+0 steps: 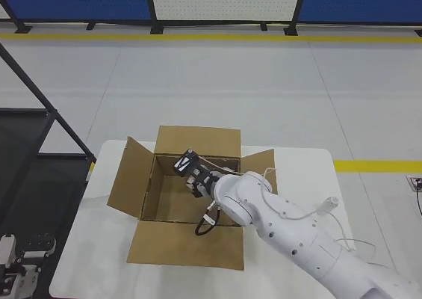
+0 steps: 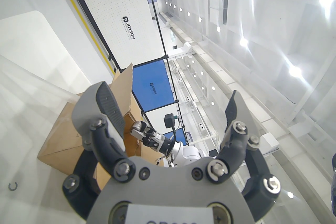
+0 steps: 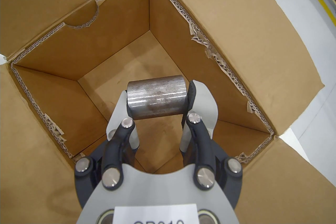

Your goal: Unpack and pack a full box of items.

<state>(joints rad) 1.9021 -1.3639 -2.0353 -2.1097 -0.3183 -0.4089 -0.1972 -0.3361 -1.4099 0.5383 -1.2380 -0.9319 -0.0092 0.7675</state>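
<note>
An open cardboard box stands on the white table with its four flaps spread outward. My right gripper hangs over the box's opening, shut on a short grey metal cylinder held crosswise between the fingers. Below it the box floor is bare brown cardboard. In the top view this gripper is near the box's back wall. My left gripper is open with nothing in it and points up toward the ceiling. From there the box and the right gripper with the cylinder show farther off.
A black metal rack stands to the left of the table. The table surface to the right of the box is bare. Torn cardboard edges line the box rim.
</note>
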